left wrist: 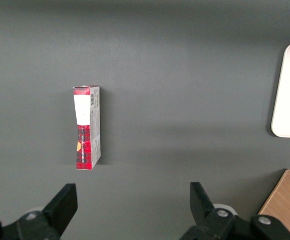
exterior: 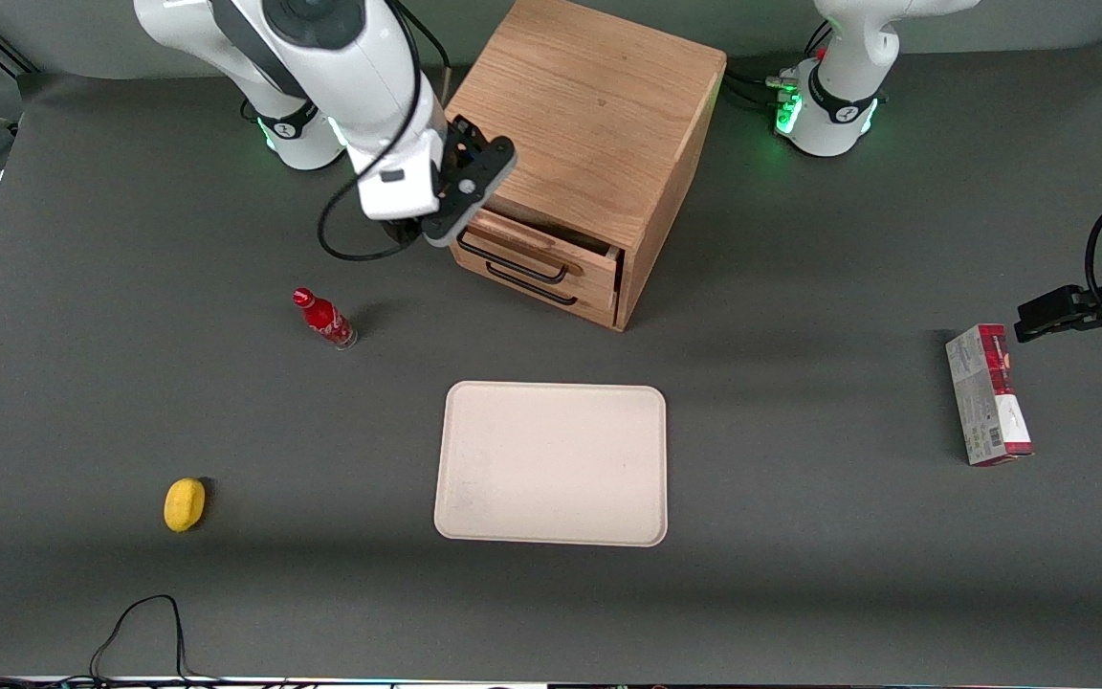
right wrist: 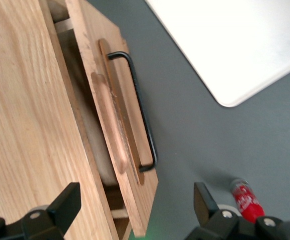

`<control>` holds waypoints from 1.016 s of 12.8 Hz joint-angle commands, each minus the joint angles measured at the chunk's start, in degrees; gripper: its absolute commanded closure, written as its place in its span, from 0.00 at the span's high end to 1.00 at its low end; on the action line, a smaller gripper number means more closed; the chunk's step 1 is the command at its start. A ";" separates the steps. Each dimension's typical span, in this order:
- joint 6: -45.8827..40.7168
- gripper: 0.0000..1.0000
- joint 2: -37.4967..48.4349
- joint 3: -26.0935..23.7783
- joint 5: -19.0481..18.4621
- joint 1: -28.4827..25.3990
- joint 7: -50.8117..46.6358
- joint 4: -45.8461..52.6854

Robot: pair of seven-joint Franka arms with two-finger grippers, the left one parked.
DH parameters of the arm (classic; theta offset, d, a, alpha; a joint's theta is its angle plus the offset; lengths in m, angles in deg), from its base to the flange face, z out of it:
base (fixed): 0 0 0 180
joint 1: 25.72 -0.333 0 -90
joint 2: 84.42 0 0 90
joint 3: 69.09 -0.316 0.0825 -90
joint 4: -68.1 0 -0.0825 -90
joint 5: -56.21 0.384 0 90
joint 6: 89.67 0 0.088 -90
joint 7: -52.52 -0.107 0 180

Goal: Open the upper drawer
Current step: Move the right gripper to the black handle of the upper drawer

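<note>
The upper drawer (exterior: 551, 251) sits slightly pulled out at the top of the cabinet (exterior: 589, 134) front, above the lower drawer (exterior: 537, 285). It looks rigid, light and easy-sliding; its thin black handle (right wrist: 137, 107) is the place to hook. The hand (exterior: 460, 191), fingers spread and empty, hovers just above the drawer's corner, with a red bottle (exterior: 324, 319) standing on the bench (exterior: 800, 574) nearby.
</note>
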 commanded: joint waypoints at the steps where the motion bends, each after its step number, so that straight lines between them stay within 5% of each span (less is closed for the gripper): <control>1: -0.29 1.00 -7.38 -1.67 1.06 0.36 3.53 3.54; 13: 11.93 1.00 -16.01 -1.68 -7.02 -0.78 6.27 -0.94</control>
